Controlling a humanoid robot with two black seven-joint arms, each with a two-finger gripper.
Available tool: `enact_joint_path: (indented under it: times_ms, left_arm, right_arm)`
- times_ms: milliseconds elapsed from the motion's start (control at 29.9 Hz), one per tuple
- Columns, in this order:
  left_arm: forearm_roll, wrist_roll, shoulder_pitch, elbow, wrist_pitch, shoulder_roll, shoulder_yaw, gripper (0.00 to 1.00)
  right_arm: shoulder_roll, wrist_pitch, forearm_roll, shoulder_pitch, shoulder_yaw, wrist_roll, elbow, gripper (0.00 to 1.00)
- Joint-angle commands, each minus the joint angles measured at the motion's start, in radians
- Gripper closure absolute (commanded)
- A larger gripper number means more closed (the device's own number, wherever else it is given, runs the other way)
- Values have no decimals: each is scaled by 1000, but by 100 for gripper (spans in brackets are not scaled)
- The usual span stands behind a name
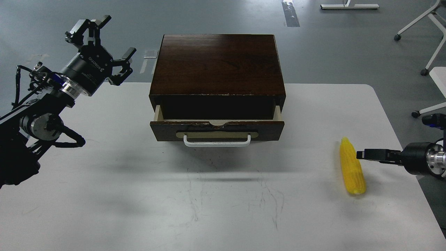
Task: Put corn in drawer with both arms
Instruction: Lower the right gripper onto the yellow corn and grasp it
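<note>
The yellow corn (352, 169) lies on the white table (139, 195) at the right, pointed end away from me. The dark wooden box (217, 62) stands at the middle back, and its drawer (217, 129) is pulled out a little, with a white bar handle. My left gripper (102, 40) is open and empty, raised to the left of the box. My right gripper (362, 153) comes in low from the right and is seen edge-on. Its tip is at the corn's right side, about mid-length. I cannot tell whether it touches the corn.
The table's right edge runs to the right of the corn. Chair legs (428, 52) and a white desk corner (439, 78) stand on the grey floor at the far right.
</note>
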Motion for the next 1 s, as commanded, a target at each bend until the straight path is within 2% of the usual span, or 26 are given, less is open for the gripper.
enact_joint_path:
  times_ms: [0,200,401,568,768,969]
  left_arm:
    - [2,-1,1,2,-5,-1,3,2]
    - [2,-1,0,2,-5,1,1,2]
    - [2,-1,0,2,-5,1,1,2]
    - [3,-1,0,2,-5,1,0,2]
    - [3,-1,0,2,-5,4,1,2]
    - [3,-1,0,2,-5,3,0,2]
  right_arm:
    - [18,0,-1,-2,-4,0,-1,0]
    - [67,0,-1,-8,-30,0,-1,1]
    - [73,0,-3,-8,-47,0,-4,12]
    - [68,0,-3,-8,-49,0,-4,43]
    - [65,0,-3,-8,-60,0,-7,62]
    - [56,0,-3,9,-57,12,-9,69]
